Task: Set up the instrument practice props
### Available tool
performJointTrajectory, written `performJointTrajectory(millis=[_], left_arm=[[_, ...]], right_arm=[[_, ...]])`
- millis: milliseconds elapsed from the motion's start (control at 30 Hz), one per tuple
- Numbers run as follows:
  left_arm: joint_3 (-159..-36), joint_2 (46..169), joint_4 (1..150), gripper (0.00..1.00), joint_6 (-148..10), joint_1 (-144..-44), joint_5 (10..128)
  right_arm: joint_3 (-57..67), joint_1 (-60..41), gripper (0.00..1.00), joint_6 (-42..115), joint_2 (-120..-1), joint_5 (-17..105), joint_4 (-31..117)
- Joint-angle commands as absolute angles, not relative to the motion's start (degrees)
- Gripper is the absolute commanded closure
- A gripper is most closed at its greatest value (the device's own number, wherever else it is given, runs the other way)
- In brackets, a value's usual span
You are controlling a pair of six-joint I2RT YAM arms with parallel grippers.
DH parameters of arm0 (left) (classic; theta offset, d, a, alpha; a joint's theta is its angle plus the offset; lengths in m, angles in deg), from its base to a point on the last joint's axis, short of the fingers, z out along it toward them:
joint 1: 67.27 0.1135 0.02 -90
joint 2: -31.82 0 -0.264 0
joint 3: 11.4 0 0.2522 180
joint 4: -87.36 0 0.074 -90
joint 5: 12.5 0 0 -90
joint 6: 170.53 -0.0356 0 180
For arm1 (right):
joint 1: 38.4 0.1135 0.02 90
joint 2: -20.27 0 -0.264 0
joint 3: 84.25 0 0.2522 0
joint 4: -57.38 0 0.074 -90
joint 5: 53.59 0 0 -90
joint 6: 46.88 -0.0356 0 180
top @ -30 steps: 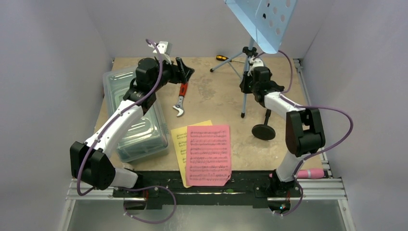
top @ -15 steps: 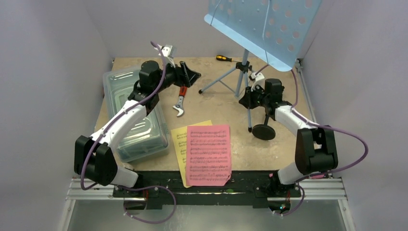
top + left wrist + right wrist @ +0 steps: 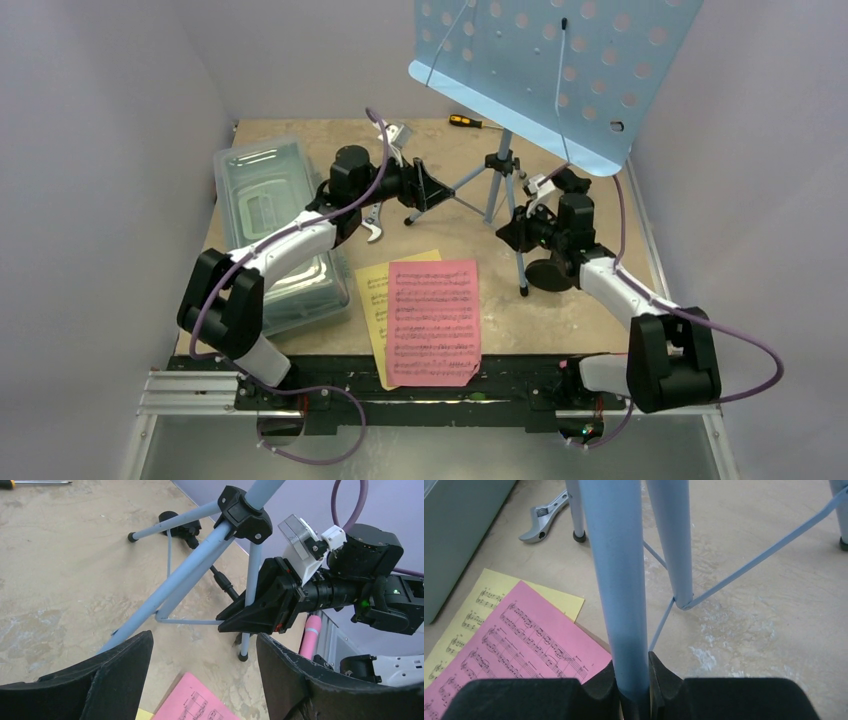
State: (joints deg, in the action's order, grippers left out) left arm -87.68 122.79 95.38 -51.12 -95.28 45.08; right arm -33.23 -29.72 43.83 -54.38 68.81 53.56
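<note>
quick count: one light blue music stand (image 3: 540, 70), two pages of sheet music, a pink page (image 3: 433, 320) and a yellow page (image 3: 371, 300), one black mic stand (image 3: 543, 276) and one pink toy microphone (image 3: 311, 636). besides that, one wrench (image 3: 543, 525), one clear lidded box (image 3: 265, 200) and one screwdriver (image 3: 463, 121).

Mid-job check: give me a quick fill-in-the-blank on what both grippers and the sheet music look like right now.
1. The right gripper is ____ on one leg of the music stand.
2. The left gripper faces the tripod with its jaws ____, holding nothing.
3. Of the two sheet-music pages, the ____ one lies on top.

Missing words: shut; open; pink
</note>
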Motion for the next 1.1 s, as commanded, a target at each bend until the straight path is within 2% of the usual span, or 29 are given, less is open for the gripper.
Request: performJointTrajectory(millis=[0, 100, 233, 400, 533, 700, 833, 933, 1067], left_arm=[[-88.2, 120.9, 97.4, 0.25, -51.9, -95.8, 46.0], [-88.8, 120.1, 95.7, 0.25, -52.6, -95.8, 46.8], [-88.8, 118.1, 94.8, 0.25, -52.8, -95.8, 48.3], [-88.7, 115.8, 93.3, 0.25, -53.9, -95.8, 50.9], [-89.7, 114.8, 90.9, 0.25, -54.9, -95.8, 52.3], [-90.5, 112.7, 88.7, 0.25, -56.3, -95.8, 54.4], [-90.3, 110.6, 88.2, 0.25, -57.1, -95.8, 55.6], [-89.9, 109.3, 88.0, 0.25, -57.6, -95.8, 57.3], [-90.4, 108.6, 86.7, 0.25, -58.9, -95.8, 58.8]], right_arm=[[-35.7, -29.3, 0.89, 37.4, -48.9, 61.3, 52.1], [-36.6, -29.4, 0.72, 35.6, -47.6, 51.9, 51.8], [-36.8, -29.3, 0.64, 34.6, -46.8, 49.4, 51.5], [-36.2, -29.3, 0.43, 32.1, -42.0, 43.3, 47.1], [-32.0, -29.4, 0.33, 27.9, -39.8, 49.0, 39.9], [-29.7, -29.4, 0.22, 24.9, -32.6, 49.1, 30.9], [-29.1, -29.4, 0.02, 20.0, -25.0, 48.1, 27.4], [-27.8, -29.4, 0.02, 15.3, -21.8, 49.5, 23.8], [-28.6, -29.3, 0.02, 15.0, -21.4, 61.8, 22.6]])
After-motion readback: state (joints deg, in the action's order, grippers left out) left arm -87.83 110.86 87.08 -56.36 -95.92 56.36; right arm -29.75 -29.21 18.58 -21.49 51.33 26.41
